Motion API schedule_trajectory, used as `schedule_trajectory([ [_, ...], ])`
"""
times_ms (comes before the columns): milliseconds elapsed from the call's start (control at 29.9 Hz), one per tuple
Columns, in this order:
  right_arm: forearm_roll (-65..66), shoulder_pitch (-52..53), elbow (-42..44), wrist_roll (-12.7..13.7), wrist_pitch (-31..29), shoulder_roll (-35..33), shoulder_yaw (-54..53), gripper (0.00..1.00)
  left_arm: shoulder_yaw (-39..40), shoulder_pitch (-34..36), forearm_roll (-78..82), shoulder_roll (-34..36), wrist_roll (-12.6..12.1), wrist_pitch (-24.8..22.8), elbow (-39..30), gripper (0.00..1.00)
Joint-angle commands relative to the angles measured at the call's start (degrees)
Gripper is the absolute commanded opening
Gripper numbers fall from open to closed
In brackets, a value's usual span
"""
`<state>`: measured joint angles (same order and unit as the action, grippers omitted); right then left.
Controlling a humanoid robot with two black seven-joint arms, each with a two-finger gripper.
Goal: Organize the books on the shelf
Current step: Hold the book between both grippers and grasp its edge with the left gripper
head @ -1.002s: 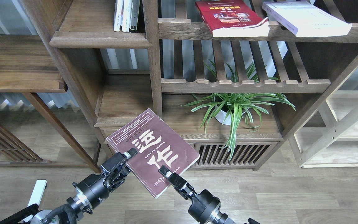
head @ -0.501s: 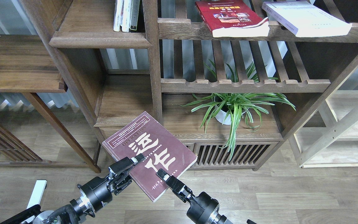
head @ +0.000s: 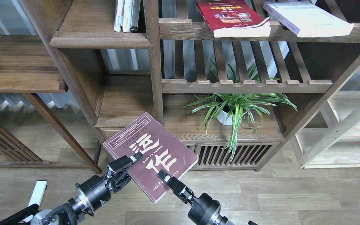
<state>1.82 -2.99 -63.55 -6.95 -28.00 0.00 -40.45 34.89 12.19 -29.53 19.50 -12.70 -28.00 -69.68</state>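
Upper shelving cut off by the top edge: upright thin books (head: 127, 15) show only their lower halves on the solid dark-brown moulded shelf (head: 100, 39); the red book (head: 231, 18) and white book (head: 306, 18) lie flat on the slatted rack (head: 230, 31), overhanging its scalloped rail. Maroon paperback (head: 150, 156), matte, white characters, is in front of the cabinet, long axis running lower right to upper left. We clamp its edges with our left gripper (head: 133, 161) and right gripper (head: 164, 178); lower fingers are hidden beneath the cover.

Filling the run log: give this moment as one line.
maroon book | held off shelf | left gripper shut on it | right gripper shut on it
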Motion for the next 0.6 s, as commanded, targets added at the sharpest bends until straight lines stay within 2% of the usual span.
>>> schedule_trajectory([
  [0,0.1,-0.3,0.0,0.0,0.0,0.0,0.0,0.03,0.0,0.0,-0.1,-0.1,-0.5,0.0,0.4,0.49],
  [100,0.2,-0.4,0.0,0.0,0.0,0.0,0.0,0.03,0.0,0.0,-0.1,-0.1,-0.5,0.0,0.8,0.48],
  [301,0.2,-0.4,0.0,0.0,0.0,0.0,0.0,0.03,0.2,0.0,-1.7,-0.2,-0.5,0.0,1.0,0.37],
  [368,0.2,-0.4,0.0,0.0,0.0,0.0,0.0,0.03,0.1,0.0,-1.8,-0.2,-0.5,0.0,0.9,0.36],
  [568,0.2,-0.4,0.0,0.0,0.0,0.0,0.0,0.03,0.1,-0.1,-1.8,-0.2,-2.8,0.0,0.9,0.31],
])
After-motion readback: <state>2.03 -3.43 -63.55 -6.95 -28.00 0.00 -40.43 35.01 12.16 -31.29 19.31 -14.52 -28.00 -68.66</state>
